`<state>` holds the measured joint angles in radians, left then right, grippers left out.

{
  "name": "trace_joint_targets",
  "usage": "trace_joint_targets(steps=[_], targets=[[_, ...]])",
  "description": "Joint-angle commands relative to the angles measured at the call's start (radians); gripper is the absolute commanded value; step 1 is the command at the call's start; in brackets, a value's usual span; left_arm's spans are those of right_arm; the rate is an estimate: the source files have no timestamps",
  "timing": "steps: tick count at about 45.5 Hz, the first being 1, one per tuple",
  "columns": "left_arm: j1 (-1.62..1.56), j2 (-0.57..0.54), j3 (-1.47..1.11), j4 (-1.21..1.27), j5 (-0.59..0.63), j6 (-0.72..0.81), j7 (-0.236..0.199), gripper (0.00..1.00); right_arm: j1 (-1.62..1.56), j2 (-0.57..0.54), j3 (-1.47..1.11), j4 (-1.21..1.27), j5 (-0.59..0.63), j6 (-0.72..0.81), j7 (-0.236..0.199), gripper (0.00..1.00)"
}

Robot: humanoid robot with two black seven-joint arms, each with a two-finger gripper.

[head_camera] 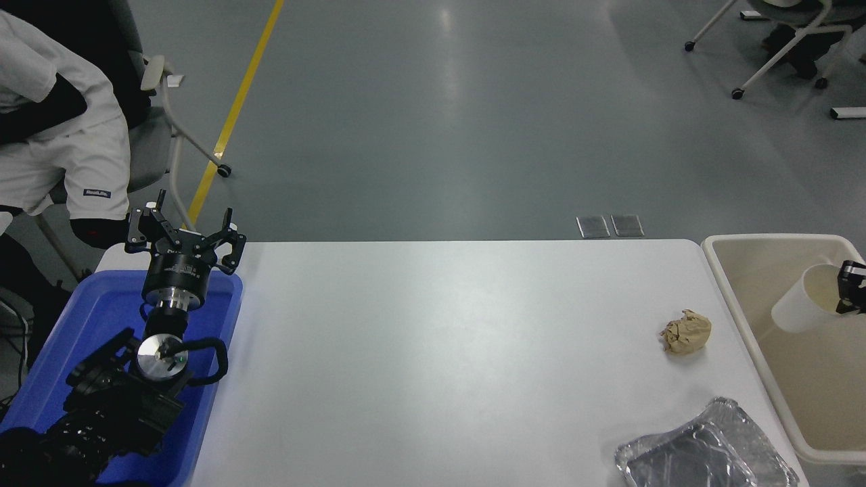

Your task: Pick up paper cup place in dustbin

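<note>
The white paper cup (805,299) hangs tilted above the cream-beige dustbin (771,239) at the table's right end, its mouth turned to the right. Only the tip of my right gripper (851,288) shows at the picture's right edge, and it is shut on the cup's rim. The cup is still above the bin's rim line, near the bin's far wall. My left arm is parked at the lower left, and my left gripper (185,228) stands open with nothing between its fingers.
A crumpled tan paper ball (687,331) lies on the white table just left of the bin. A silvery plastic bag (703,452) sits at the front right. A blue tray (81,325) lies under the left arm. A seated person (64,142) is at the far left.
</note>
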<state>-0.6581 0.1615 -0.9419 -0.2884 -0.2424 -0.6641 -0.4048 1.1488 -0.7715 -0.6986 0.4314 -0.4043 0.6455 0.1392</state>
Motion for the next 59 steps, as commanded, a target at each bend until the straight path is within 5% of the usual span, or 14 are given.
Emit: trace_joint_targets(steps=[1, 16, 31, 41, 46, 54, 59], targets=[[0.000, 0.000, 0.000, 0.000, 0.000, 0.000, 0.000, 0.99, -0.195, 0.008, 0.162, -0.071, 0.004, -0.194, 0.000, 0.00], [0.000, 0.003, 0.000, 0.000, 0.000, 0.000, 0.000, 0.99, -0.354, 0.043, 0.306, -0.125, 0.010, -0.435, 0.000, 0.00], [0.000, 0.003, 0.000, 0.000, 0.000, 0.000, 0.000, 0.99, -0.465, 0.141, 0.321, -0.212, 0.180, -0.621, 0.000, 0.00], [0.000, 0.000, 0.000, 0.000, 0.000, 0.000, 0.000, 0.99, -0.488, 0.155, 0.321, -0.215, 0.188, -0.687, 0.000, 0.00], [0.000, 0.003, 0.000, 0.000, 0.000, 0.000, 0.000, 0.99, -0.494, 0.163, 0.321, -0.215, 0.188, -0.756, 0.002, 0.32], [0.000, 0.003, 0.000, 0.000, 0.000, 0.000, 0.000, 0.99, -0.506, 0.179, 0.323, -0.214, 0.188, -0.819, 0.002, 0.67], [0.000, 0.000, 0.000, 0.000, 0.000, 0.000, 0.000, 0.99, -0.508, 0.181, 0.333, -0.214, 0.191, -0.843, 0.002, 0.77]])
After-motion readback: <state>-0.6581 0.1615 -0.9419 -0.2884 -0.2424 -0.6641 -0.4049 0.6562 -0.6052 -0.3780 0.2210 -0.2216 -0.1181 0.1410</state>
